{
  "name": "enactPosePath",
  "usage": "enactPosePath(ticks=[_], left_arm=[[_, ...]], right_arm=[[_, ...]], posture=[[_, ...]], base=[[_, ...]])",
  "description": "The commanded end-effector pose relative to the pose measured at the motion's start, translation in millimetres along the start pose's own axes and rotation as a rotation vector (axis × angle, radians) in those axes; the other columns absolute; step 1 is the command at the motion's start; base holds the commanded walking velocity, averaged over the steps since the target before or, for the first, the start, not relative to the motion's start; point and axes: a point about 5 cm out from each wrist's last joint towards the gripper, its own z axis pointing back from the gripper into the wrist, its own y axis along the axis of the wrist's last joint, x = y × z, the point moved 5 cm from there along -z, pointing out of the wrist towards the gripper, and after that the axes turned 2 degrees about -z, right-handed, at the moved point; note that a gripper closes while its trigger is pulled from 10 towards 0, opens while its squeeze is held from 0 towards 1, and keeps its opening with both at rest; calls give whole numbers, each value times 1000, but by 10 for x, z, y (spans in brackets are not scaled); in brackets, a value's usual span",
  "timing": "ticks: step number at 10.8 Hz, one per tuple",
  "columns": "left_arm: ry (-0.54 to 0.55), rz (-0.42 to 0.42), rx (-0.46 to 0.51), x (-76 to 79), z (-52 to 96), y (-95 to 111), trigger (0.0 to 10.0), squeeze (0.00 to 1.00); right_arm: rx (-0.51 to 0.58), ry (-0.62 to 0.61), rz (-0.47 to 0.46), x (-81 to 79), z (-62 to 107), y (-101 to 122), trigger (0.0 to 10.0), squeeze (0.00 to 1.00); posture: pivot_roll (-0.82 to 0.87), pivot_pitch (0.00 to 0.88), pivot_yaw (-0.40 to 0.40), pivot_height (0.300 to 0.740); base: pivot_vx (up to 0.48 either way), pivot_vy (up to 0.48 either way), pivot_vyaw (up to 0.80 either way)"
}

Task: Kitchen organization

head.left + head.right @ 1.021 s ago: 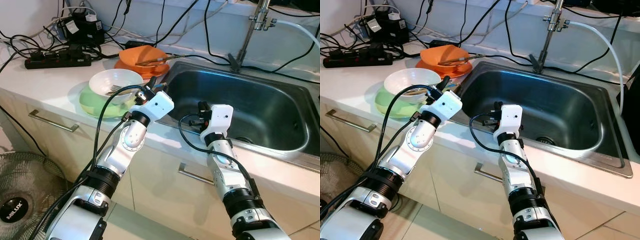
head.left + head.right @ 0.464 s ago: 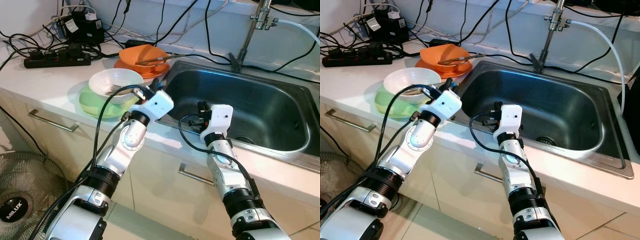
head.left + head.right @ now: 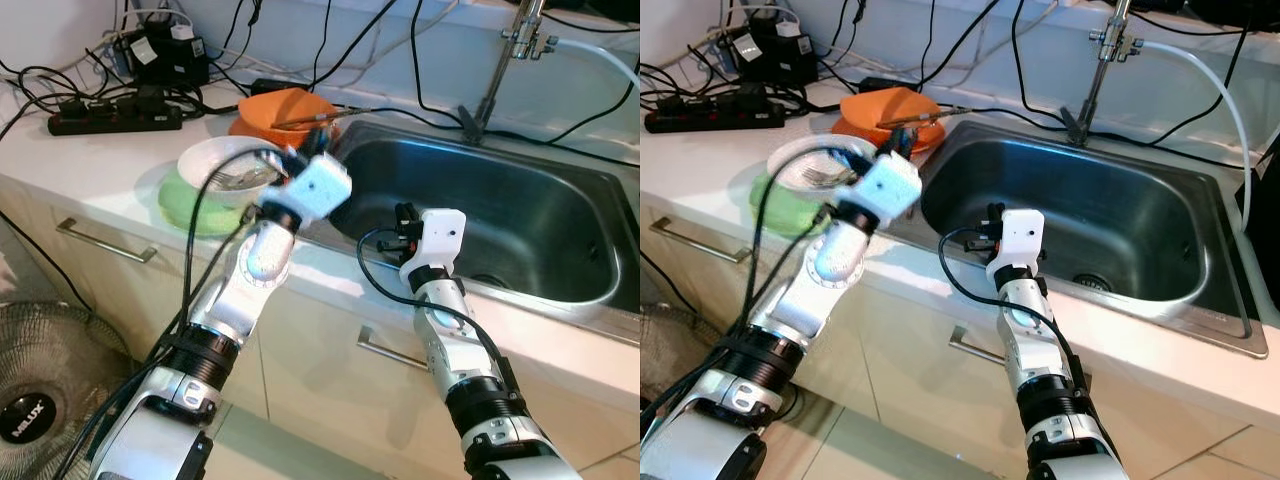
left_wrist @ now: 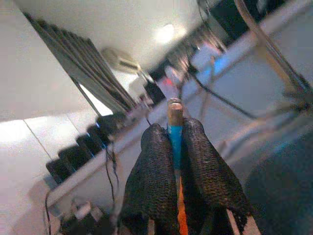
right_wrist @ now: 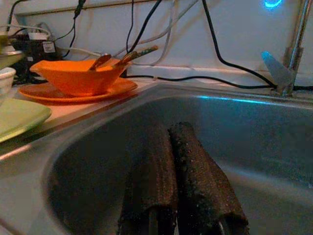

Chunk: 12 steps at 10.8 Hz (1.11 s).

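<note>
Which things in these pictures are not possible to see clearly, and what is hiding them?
- Left gripper: head views blur it; the thin blue-banded utensil between its fingers is cut short by them.
- White bowl: contents partly behind the left arm's cables.
- Sink drain: partly behind the sink's front rim in the left head view.
- Faucet: top cut off by the frame edge.

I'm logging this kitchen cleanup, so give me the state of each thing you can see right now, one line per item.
left gripper: shut on a thin stick-like utensil, raised near the white bowl.
utensil: pinched between the fingers, its tip poking out.
right gripper: shut, holding nothing, over the sink.
white bowl: upright, stacked on the green plate, a fork inside.
green plate: flat on the counter.
orange bowl: upright on an orange plate, utensils inside.
sink: no dishes inside.
</note>
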Motion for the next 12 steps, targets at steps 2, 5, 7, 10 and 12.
enactPosePath(ticks=[2,5,7,10,12], left_arm=[[34,34,47,-127,-34,167,10000,0],[32,246,133,-206,-108,537,10000,0],[71,426,172,-295,-106,651,10000,0],[111,703,154,-375,-70,549,10000,0],[75,893,73,-224,-3,328,10000,0]], right_arm=[[2,8,1,-6,-37,31,10000,0],[-2,14,3,-17,-46,28,10000,0],[0,15,5,-22,-49,34,10000,0],[15,11,7,-11,-56,68,10000,1000],[114,103,216,-80,-59,261,10000,1000]], posture=[[91,0,-49,740],[93,0,-52,740],[92,0,-51,740],[87,0,-46,740],[78,0,-37,740]], base=[[0,0,0],[0,0,0],[0,0,0],[0,0,0],[0,0,0]])
